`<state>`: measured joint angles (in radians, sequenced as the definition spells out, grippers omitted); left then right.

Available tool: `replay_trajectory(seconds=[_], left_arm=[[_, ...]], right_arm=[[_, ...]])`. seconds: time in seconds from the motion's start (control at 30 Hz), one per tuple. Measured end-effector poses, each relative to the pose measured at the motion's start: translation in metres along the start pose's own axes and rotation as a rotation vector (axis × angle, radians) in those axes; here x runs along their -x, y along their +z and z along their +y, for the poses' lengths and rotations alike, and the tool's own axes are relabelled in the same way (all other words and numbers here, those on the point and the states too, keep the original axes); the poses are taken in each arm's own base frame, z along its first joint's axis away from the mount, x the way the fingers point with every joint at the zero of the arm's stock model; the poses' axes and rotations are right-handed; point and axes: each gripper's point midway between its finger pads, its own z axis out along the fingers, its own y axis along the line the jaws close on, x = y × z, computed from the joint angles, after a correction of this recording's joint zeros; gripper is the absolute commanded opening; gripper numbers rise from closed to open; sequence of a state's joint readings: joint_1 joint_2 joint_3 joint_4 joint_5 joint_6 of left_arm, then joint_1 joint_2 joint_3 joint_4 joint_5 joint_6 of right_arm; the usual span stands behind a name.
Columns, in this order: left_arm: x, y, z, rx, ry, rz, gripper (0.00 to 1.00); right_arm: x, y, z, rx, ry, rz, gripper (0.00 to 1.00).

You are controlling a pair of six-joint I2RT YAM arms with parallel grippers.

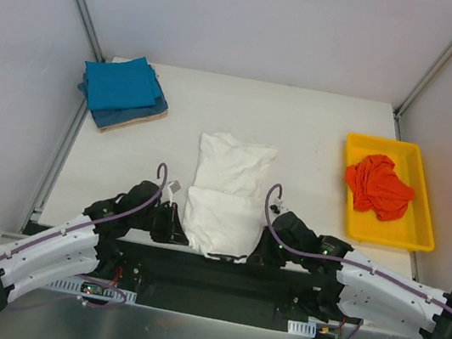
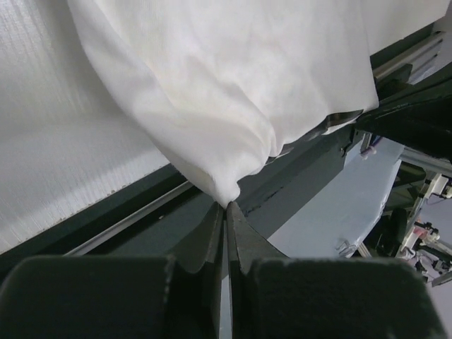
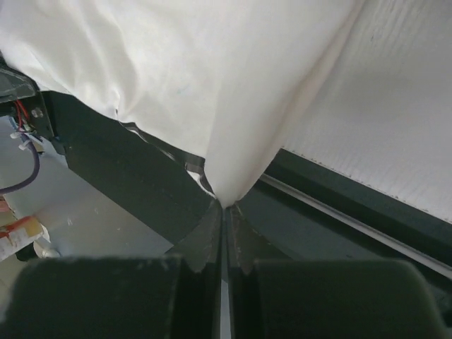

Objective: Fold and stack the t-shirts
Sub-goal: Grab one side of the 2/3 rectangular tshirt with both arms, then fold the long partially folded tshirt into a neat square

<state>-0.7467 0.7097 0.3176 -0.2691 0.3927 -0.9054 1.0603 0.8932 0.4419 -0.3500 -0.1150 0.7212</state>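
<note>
From above, the white shirt [image 1: 226, 195] is seen at the near edge of the counter [image 1: 319, 124], teal shirts [image 1: 121, 88] far left, an orange shirt [image 1: 378, 187] in the tray [image 1: 421, 239]. Left wrist: its corner is pinched by the left fingers [image 2: 208, 239]. Right wrist: another corner is pinched by the right fingers [image 3: 206, 240].

White tabletop [image 1: 316, 141] carried three items: white t-shirt [image 1: 226, 195] centre, at near edge; folded teal-blue t-shirts [image 1: 120, 88] far-left corner; yellow tray [image 1: 397, 229] right side.
</note>
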Motion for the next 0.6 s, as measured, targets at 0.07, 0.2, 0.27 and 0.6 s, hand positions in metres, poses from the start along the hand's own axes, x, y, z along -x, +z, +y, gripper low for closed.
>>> replay_trajectory(seconds=[0.07,0.2,0.27,0.6], left_arm=[[-0.001,-0.007,-0.003,-0.012,0.008,-0.012,0.0],[0.008,-0.02,-0.015,-0.004,0.03,-0.046,0.0],[0.018,-0.026,-0.024,0.002,0.055,-0.074,0.0],[0.086,-0.049,-0.067,0.081,0.191,-0.27,0.0]], right_arm=[[0.007,-0.009,0.007,0.008,-0.004,-0.033,0.01],[0.028,-0.032,0.023,0.041,-0.013,-0.132,0.01],[0.038,-0.043,0.029,0.044,-0.024,-0.179,0.01],[0.106,-0.1,0.05,-0.037,-0.079,-0.431,0.01]])
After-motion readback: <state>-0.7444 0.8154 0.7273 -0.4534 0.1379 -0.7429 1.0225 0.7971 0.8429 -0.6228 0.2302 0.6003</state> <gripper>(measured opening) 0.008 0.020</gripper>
